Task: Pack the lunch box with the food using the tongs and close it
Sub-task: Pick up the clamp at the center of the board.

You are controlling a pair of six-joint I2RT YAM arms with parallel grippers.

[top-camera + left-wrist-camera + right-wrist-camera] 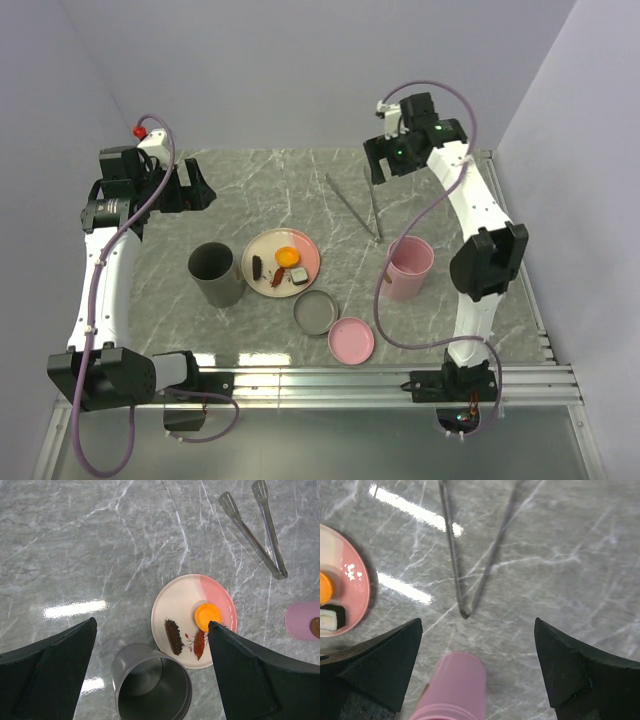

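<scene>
Right end effector [478, 625] is wide open, empty; I could shove the flat tongs [451, 550] into that 6 o'clock pink cup [455, 680].

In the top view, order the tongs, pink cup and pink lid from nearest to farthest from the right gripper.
1. Tongs, next to the right gripper, far side.
2. Pink cup, middle right.
3. Pink lid, near edge, centre.

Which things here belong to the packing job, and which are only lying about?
Job: long silver metal tongs; round orange food piece; dark brown oblong piece; pale-and-dark square piece.
Lying about, or perhaps lunch box parts: cream-and-pink round plate; tall grey cup; tall pink cup; shallow grey dish; flat pink lid.
</scene>
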